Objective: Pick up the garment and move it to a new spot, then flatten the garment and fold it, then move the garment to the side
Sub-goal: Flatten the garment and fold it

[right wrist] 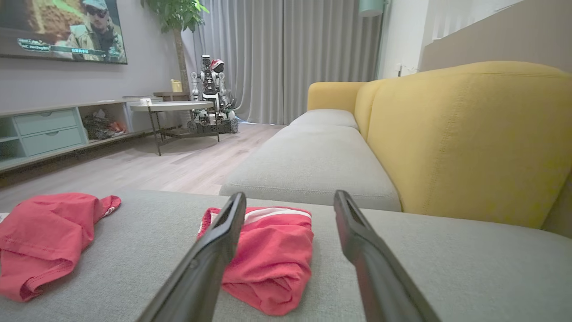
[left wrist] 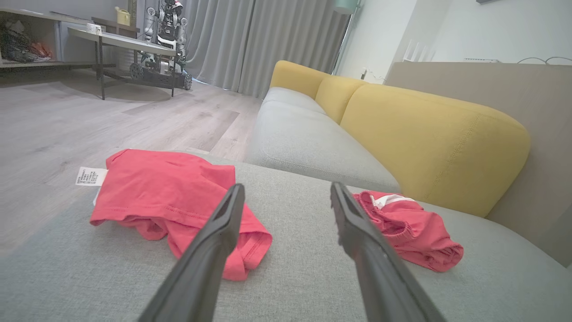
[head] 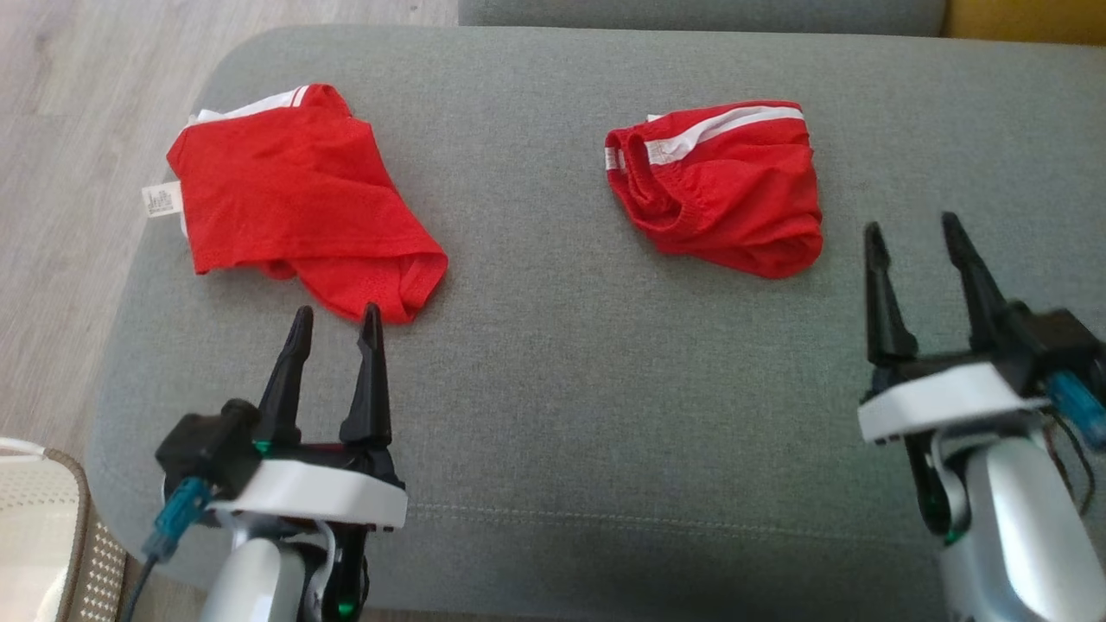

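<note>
Tools: left tool (head: 337,311) and right tool (head: 912,225) hanging wide, empty | white-tagged crumpled red fabric garment (head: 294,207) lying on grey fabric sofa cushion (head: 536,389), just beyond left tool | advising: pinching its near hem deeply.

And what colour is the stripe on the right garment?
White stripe on red garment; clearest in the head view.

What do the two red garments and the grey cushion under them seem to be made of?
Left garment: thin matte knit, perhaps mesh; fine dotted texture near its hem, soft creases.
Right garment: similar red fabric, with a gathered, elastic-looking waistband and a white stripe.
Cushion: grey woven upholstery, matte; coarse weave and a stitched seam show.
</note>
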